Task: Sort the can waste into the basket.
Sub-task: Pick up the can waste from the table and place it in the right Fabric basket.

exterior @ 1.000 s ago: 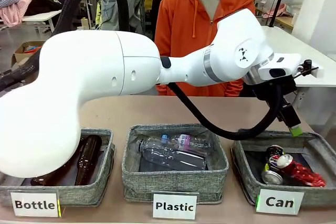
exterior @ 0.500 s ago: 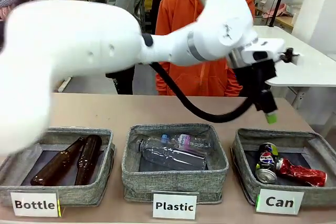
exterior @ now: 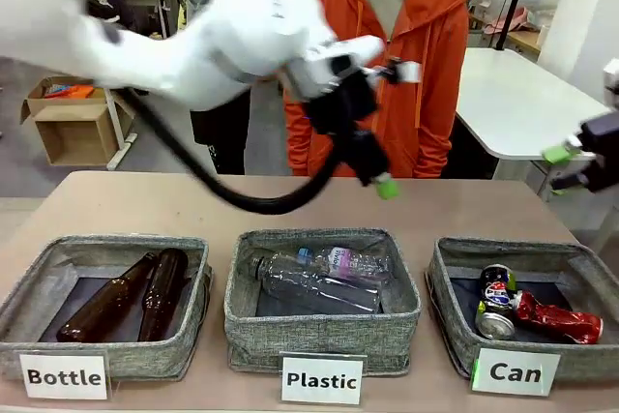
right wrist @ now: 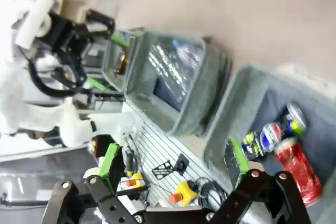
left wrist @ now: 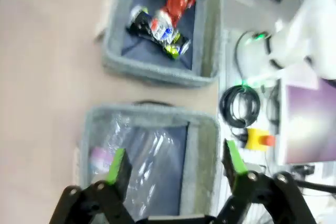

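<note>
A light brown counter (exterior: 193,205) carries three square grey woven-fabric bins in a row along its near edge. The one labelled "Bottle" (exterior: 104,302) sits at the left, the one labelled "Plastic" (exterior: 322,299) in the middle, and the basket (exterior: 527,305) labelled "Can" at the right, each standing just apart from its neighbour.

A robotics lab arranged as a waste-sorting test station

Three grey woven-fabric bins with white printed labels (exterior: 322,380) line a tan table (exterior: 145,205); behind it stand white worktables (exterior: 513,103), an open cardboard box (exterior: 73,123), and floor cables beside a yellow emergency-stop button (left wrist: 257,139).
</note>
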